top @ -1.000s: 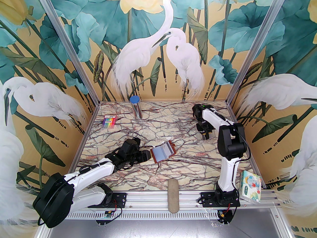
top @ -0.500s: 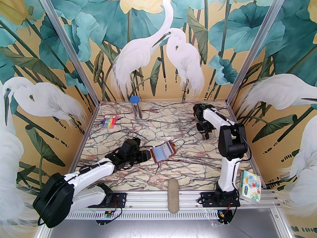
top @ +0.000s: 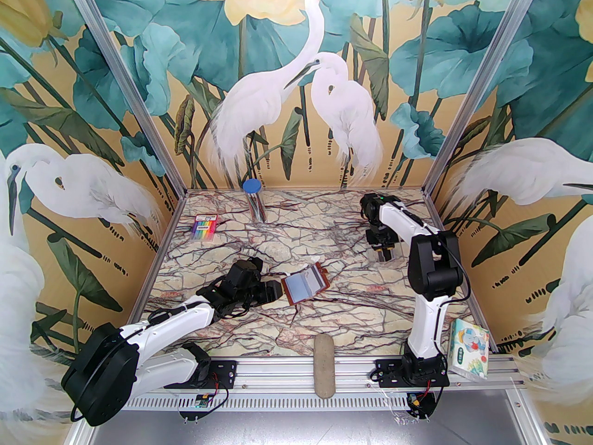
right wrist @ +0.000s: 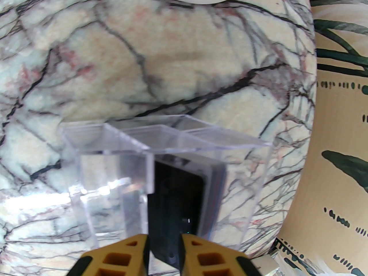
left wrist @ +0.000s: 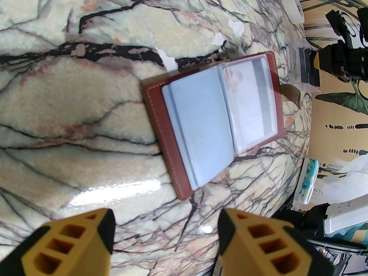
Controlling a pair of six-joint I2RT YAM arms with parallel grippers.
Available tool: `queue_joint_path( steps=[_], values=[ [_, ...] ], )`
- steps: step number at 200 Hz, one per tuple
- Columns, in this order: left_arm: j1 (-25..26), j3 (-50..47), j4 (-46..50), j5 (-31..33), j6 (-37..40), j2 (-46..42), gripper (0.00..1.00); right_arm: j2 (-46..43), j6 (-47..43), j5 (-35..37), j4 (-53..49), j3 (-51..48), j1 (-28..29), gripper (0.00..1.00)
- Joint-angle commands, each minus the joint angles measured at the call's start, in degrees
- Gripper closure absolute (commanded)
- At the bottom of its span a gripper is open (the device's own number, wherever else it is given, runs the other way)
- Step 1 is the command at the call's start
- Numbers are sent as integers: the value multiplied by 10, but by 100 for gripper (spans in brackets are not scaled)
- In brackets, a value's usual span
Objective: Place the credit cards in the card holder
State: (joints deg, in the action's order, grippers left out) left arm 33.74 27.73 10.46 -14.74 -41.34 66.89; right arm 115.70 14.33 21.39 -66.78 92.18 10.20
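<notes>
Pinching the dark credit card (right wrist: pixel 175 200) standing in the clear box (right wrist: pixel 115 159) ahead, the right hand (right wrist: pixel 164 249) is almost closed, probably to lift it out. The left hand (left wrist: pixel 165 228) hovers open, empty, just left of the opened card holder (left wrist: pixel 212 119), maybe to steady it.

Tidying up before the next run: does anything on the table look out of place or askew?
The card holder lies open at a slant on the table, with a crumpled clear wrapper poking out behind its far edge. A beige oblong pad straddles the front rail. Nothing looks spilled or broken.
</notes>
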Motion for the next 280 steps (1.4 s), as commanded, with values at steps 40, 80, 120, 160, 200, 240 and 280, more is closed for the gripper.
queue_joint_path(
  steps=[40,80,120,160,200,240,280],
  values=[
    [-4,-6,-14,-12,-6,5,35,0,7,27,3,-3,-6,74],
    [-3,-6,-14,-11,-6,7,35,5,5,10,4,-4,-6,74],
    [-4,-7,-15,-12,-7,6,35,7,3,3,3,-5,-5,74],
    [-4,-7,-14,-12,-7,5,35,8,2,-1,3,-7,-6,75],
    [-3,-7,-15,-12,-7,6,35,0,2,-18,8,-7,-5,75],
    [-4,-7,-15,-12,-6,6,35,-6,3,-37,12,-8,-5,75],
    [-4,-6,-15,-12,-6,7,35,-17,2,-44,16,-9,-6,75]
  ],
)
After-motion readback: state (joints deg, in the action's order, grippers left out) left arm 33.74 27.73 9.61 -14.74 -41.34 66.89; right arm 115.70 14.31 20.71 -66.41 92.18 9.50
